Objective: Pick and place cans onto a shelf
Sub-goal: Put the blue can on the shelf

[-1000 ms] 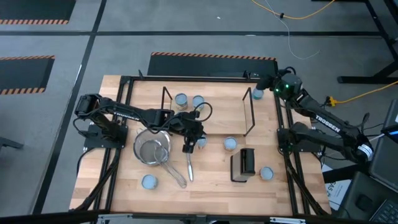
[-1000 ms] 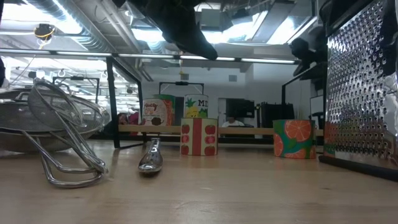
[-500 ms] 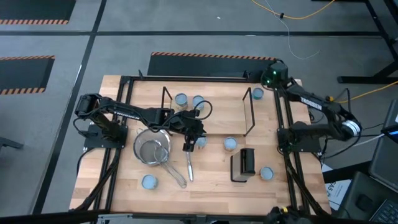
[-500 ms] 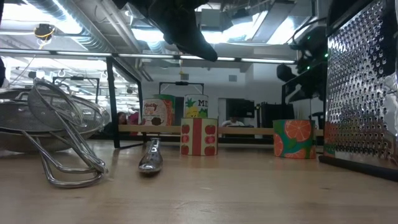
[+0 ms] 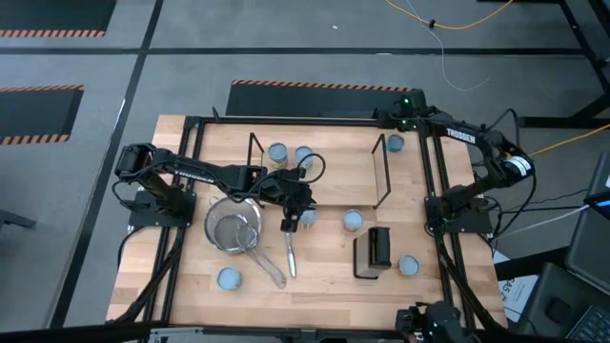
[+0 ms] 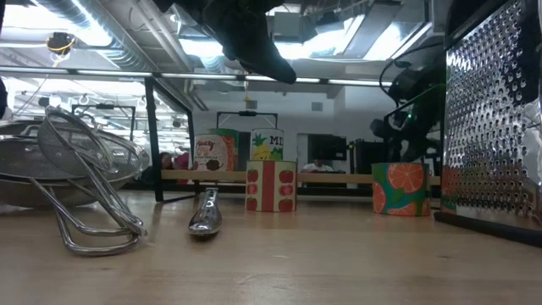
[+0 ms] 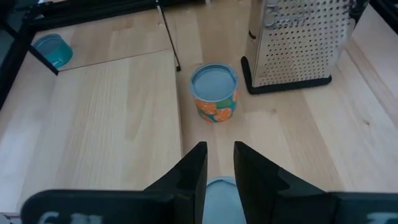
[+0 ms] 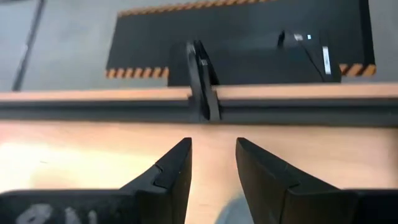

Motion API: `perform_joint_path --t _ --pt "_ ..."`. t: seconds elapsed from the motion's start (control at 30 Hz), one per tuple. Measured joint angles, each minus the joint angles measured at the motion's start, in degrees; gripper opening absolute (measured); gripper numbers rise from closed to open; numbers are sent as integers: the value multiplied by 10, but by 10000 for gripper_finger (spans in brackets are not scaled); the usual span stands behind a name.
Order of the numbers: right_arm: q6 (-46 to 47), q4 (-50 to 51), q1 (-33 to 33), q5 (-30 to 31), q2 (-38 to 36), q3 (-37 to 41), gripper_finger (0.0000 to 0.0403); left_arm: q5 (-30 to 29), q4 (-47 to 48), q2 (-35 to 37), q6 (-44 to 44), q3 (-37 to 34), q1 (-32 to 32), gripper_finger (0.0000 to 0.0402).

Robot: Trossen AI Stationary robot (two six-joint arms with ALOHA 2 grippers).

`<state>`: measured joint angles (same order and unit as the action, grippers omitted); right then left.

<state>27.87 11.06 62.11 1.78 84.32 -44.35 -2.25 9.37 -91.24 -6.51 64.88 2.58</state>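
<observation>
On the near part of the counter (image 5: pixel 324 286) lie two cans, one at the left (image 5: pixel 229 278) and one at the right (image 5: pixel 408 265) by the grater (image 5: pixel 375 250), with the strainer (image 5: pixel 232 229) farther in. At mid-counter the left claw (image 5: pixel 297 217) hangs with fingers narrowly parted above a can (image 7: pixel 221 190), near the orange-labelled can (image 7: pixel 214 92). Farther off, two cans (image 5: pixel 290 153) stand on the shelf (image 5: pixel 319 171), and the right claw (image 5: pixel 393 121), fingers parted and empty, hovers at the far right edge by another can (image 5: pixel 396 144).

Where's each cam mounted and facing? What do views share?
High: overhead, straight down; table, both arms, left pincer.
Low: table height, level across; grater, arms overhead.
Left wrist: past its fingers at the orange-label can.
Right wrist: past right pincer at the table's back edge.
Shared: that can, high and left wrist.
</observation>
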Motion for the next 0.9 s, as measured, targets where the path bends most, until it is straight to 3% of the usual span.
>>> perform_joint_path --t 0.33,0.9 --pt "0 22 0 -33 56 -1 129 0 0 0 5 0 0 73" --pt "1 34 -13 -44 59 -1 129 0 0 0 17 0 0 73"
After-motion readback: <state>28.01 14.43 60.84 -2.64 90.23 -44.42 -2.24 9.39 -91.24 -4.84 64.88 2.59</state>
